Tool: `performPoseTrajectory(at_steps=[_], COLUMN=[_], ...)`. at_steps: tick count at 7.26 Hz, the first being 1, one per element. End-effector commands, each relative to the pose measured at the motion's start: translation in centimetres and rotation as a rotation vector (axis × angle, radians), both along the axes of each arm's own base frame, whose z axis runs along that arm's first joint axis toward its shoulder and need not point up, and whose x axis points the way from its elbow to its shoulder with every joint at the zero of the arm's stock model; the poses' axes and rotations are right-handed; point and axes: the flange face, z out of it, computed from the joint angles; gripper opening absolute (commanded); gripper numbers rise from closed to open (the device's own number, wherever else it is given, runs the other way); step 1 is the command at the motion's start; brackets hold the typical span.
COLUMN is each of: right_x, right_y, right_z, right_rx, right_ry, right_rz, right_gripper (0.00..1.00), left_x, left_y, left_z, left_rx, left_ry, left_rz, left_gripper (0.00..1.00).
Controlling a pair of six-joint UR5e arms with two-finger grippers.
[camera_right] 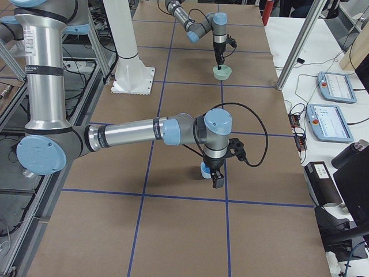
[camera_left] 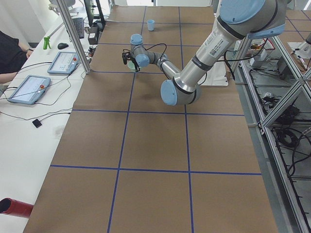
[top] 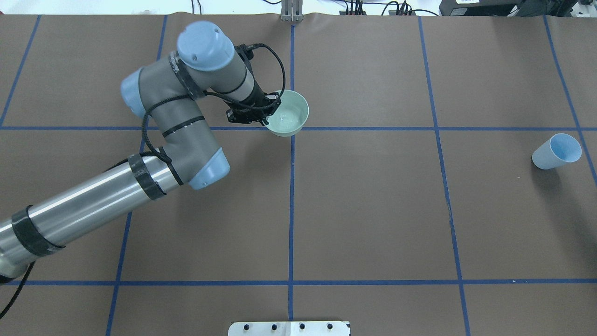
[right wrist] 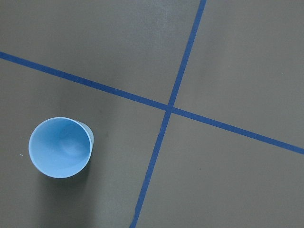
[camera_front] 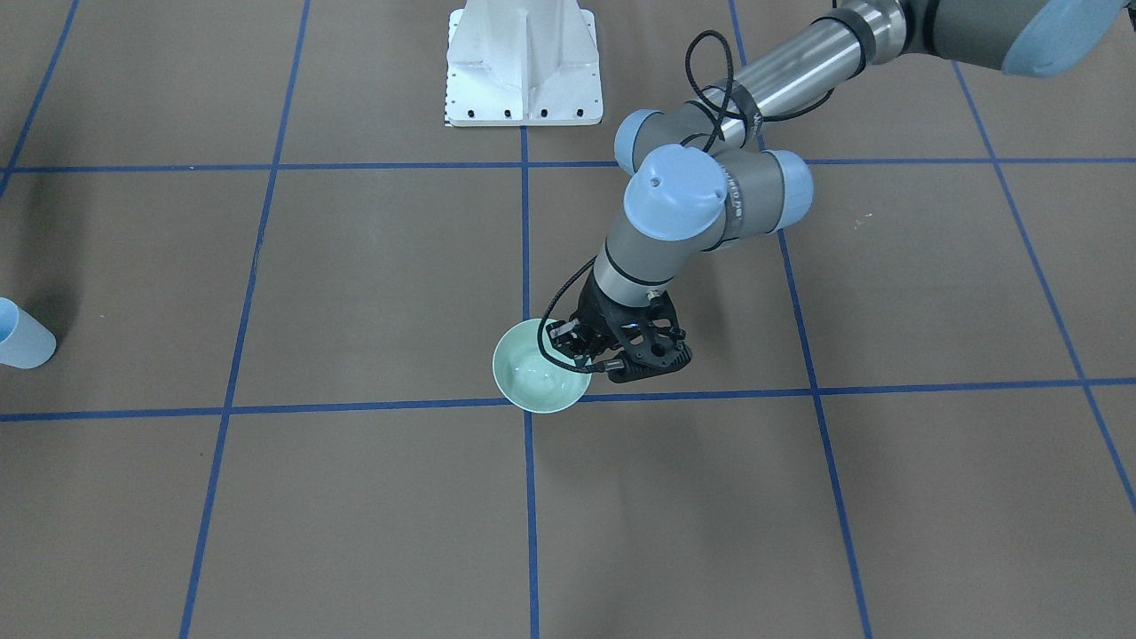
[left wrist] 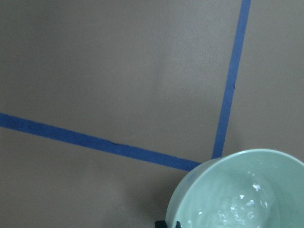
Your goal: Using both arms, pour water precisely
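Facing the robot, we see the left gripper point(camera_front: 568, 342) pinched on the rim of the bowl point(camera_front: 532, 377) at the bowl's 3 o'clock side. The cup point(camera_front: 22, 335) stands at the picture's 9 o'clock edge. From overhead, water point(top: 285, 122) glints inside the bowl, well apart from the cup at 3 o'clock. From the right end, the right gripper point(camera_right: 216, 180) hangs just beside the cup, at its 4 o'clock; we cannot tell how wide it stands. The left wrist camera shows ripples in the bowl at 5 o'clock.

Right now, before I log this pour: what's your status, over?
Left gripper clamped on pale green ceramic bowl rim, water inside. Right gripper by light blue plastic cup, jaws unclear. Nothing seen between bowl and cup.
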Motion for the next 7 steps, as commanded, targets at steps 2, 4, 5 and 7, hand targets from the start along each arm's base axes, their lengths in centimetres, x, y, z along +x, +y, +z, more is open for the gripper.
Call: performPoseTrajectory(at_steps=[2,4,5,7], right_x=[-0.2,-0.3,-0.1,-0.1], right_y=[1.0,1.8,2.4,2.3], right_z=[0.7,1.5,2.1,1.9], right_rx=[0.006,-0.01,-0.023,-0.047], right_ry=[-0.029,-0.059,-0.059,-0.064], right_rz=[-0.007,-0.001,0.002,0.036], right_gripper=[1.0,1.0,1.0,1.0], left_x=[-12.8,-20.0,-22.8,-26.1], left_y=[4.2,6.8,8.4,12.2], left_z=[10.3,18.1,22.3,29.3], left_rx=[0.142,0.224,0.252,0.299], left_ry=[-0.09,-0.172,-0.214,-0.198], left_rz=[0.104,0.164,0.205,0.211], left_gripper=[0.0,0.0,0.0,0.0])
